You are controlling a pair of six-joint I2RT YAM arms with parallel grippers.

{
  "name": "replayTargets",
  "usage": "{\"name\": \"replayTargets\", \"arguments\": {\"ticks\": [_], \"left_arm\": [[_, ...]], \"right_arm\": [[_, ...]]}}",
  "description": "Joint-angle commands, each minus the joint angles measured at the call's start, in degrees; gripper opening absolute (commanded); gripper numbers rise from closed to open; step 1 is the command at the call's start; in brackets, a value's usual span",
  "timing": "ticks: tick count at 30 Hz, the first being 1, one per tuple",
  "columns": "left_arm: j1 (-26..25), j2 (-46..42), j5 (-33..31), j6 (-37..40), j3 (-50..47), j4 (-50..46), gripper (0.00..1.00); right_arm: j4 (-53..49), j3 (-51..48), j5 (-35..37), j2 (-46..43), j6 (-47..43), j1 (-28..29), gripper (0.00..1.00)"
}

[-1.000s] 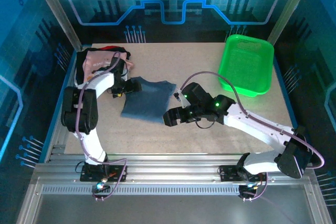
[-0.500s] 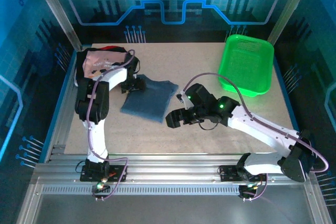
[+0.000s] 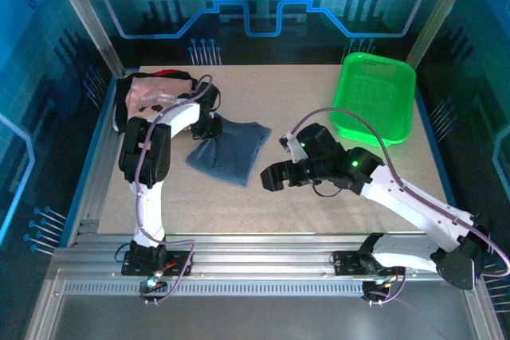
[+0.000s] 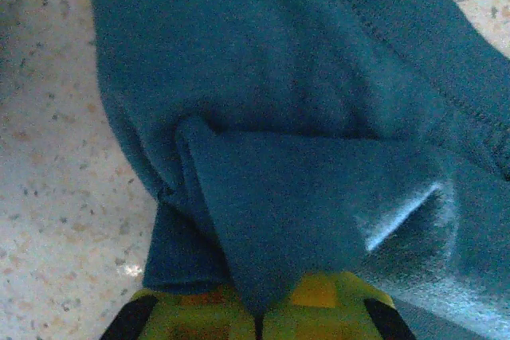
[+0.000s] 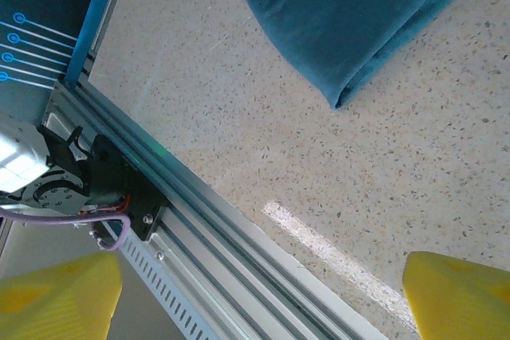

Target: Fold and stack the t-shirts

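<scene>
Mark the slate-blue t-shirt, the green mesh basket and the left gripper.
slate-blue t-shirt [image 3: 231,153]: top view, middle of cloth.
green mesh basket [image 3: 341,89]: top view, left rim.
left gripper [image 4: 257,310]: left wrist view, between fingertips.

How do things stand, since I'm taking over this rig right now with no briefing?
Left gripper: shut on a bunched fold at the far-left edge of the slate-blue t-shirt.
Right gripper: open, holding nothing, over bare table just right of that shirt's near corner.
Pink t-shirt and black t-shirt: heaped together at the far-left corner.
Green basket: far right.
Done: the blue shirt looks folded at least once.
Left: finish that fold, fold the pink and black shirts, stack all three.
</scene>
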Motion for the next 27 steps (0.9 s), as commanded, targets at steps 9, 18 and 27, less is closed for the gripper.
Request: {"name": "replayTargets", "arguments": {"ticks": [9, 18, 27], "left_arm": [[-0.2, -11.5, -3.5, 10.6, 10.1, -8.6, 0.0], [-0.1, -13.9, -3.6, 15.0, 20.0, -12.6, 0.0], [0.4, -12.4, -3.8, 18.9, 34.7, -17.8, 0.0]], "right_arm": [[0.4, -3.6, 0.8, -6.7, 1.0, -1.2, 0.97], [0.9, -4.7, 0.9, -10.0, 1.8, -1.5, 1.0], [-1.1, -4.3, 2.5, -11.8, 1.1, -1.6, 1.0]]}}
